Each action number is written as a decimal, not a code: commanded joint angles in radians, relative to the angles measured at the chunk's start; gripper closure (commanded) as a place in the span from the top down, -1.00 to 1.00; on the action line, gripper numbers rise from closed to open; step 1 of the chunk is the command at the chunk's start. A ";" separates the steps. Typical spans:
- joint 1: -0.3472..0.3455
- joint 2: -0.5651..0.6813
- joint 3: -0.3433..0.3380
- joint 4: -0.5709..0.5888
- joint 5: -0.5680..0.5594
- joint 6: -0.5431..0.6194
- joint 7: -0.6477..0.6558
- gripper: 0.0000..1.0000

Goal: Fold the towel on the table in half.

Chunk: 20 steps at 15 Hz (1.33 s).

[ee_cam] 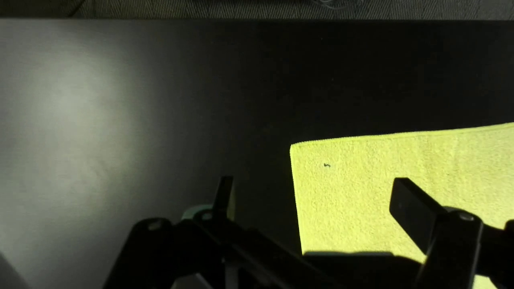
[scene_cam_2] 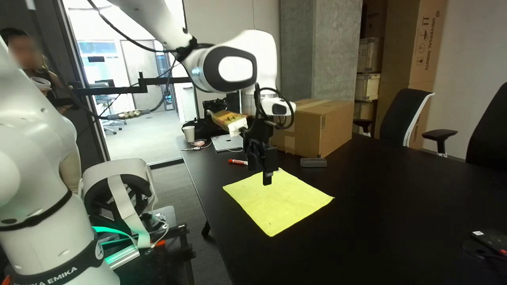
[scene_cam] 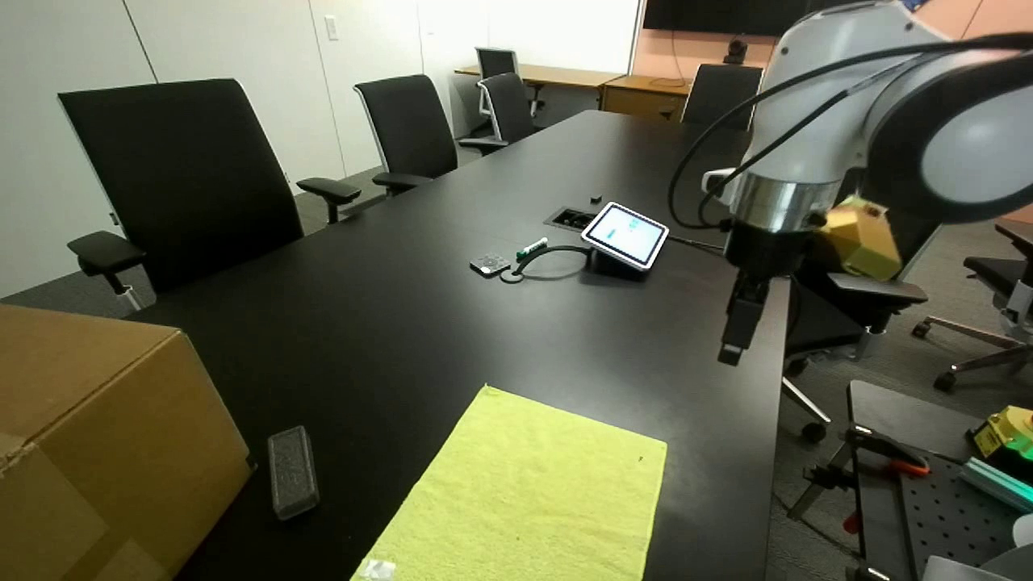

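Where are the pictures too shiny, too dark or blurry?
In the wrist view, the table has a pale glare patch at picture left, and the fingers look nearly black; in an exterior view, the doorway looks washed out near its top and the person's face is blurred; in an exterior view, part of the wall is almost pure white.
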 commanded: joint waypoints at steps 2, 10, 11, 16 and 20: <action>0.017 0.258 0.005 0.114 0.071 0.124 0.011 1.00; -0.002 0.450 0.056 0.174 0.311 0.240 -0.052 1.00; -0.004 0.455 0.067 0.168 0.340 0.250 -0.060 1.00; 0.011 0.524 0.081 0.167 0.353 0.279 -0.018 1.00; 0.014 0.560 0.074 0.161 0.334 0.303 -0.008 1.00</action>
